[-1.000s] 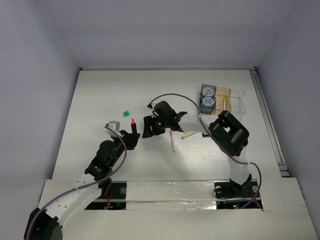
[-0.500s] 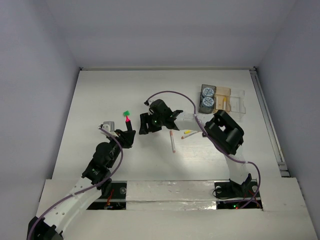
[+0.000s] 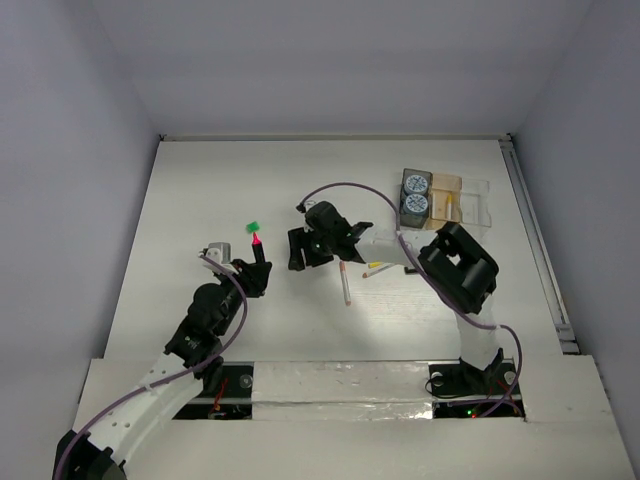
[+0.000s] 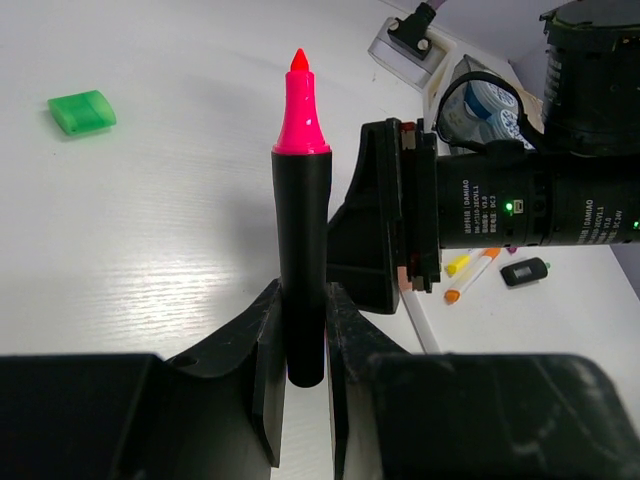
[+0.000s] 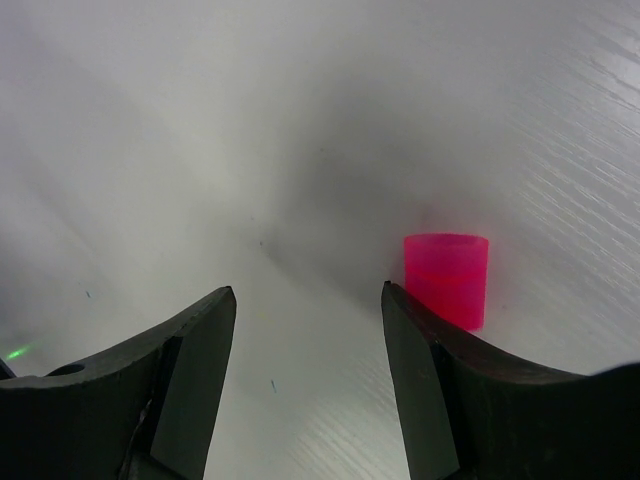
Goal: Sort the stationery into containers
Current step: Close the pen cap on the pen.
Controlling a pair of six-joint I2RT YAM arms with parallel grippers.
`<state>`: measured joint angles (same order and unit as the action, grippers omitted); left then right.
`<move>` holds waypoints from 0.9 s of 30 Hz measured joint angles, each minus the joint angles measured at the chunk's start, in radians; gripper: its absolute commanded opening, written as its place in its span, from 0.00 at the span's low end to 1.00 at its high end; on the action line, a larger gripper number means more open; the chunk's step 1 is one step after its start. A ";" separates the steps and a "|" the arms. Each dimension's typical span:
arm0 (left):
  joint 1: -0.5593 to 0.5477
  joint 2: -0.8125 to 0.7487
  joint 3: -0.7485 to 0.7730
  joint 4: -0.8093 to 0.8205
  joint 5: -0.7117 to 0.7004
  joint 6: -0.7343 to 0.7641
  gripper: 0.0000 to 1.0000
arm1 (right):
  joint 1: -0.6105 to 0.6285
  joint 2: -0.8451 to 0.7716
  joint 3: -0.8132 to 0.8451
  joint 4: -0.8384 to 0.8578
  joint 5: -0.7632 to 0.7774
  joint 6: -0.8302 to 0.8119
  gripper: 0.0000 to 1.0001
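My left gripper (image 4: pixel 305 340) is shut on a black highlighter (image 4: pixel 301 260) and holds it upright, its bare pink tip up; in the top view the left gripper (image 3: pixel 258 264) is left of centre. My right gripper (image 5: pixel 308 295) is open just above the table, and a loose pink cap (image 5: pixel 446 280) stands just past its right finger (image 5: pixel 430 390). In the top view the right gripper (image 3: pixel 300 252) is just right of the highlighter (image 3: pixel 259 250). A green cap (image 3: pixel 253 226) lies close behind. The containers (image 3: pixel 470 200) stand at the back right, two blue-white rolls (image 3: pixel 415 184) in the dark grey tray.
A pink-white pen (image 3: pixel 344 284) and a short yellow and orange pair (image 3: pixel 378 267) lie on the table near the middle. The left wrist view shows the yellow pen (image 4: pixel 458 264), the orange pen (image 4: pixel 472 277) and a small black piece (image 4: pixel 525 271) beyond the right wrist.
My left gripper has carried the highlighter a little left and back, towards the green cap. My right gripper has shifted slightly back and stays open.
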<state>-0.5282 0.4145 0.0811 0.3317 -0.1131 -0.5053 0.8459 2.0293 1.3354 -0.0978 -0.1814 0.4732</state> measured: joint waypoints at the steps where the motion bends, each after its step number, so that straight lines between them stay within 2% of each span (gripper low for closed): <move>1: 0.000 0.000 0.000 0.000 0.000 0.000 0.00 | 0.000 -0.008 -0.010 0.000 0.006 -0.003 0.66; 13: 0.000 0.009 0.000 0.000 0.003 0.000 0.00 | -0.001 -0.047 -0.055 -0.015 0.092 -0.024 0.67; 19: 0.000 0.011 0.000 0.001 0.003 0.000 0.00 | -0.011 -0.045 -0.046 -0.014 0.133 -0.038 0.79; 27: 0.000 0.029 0.000 0.001 0.005 0.000 0.00 | -0.034 0.005 0.028 -0.026 0.150 -0.055 0.81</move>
<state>-0.5282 0.4435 0.0811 0.3325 -0.1078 -0.5053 0.8120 2.0342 1.3636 -0.1238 -0.0315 0.4183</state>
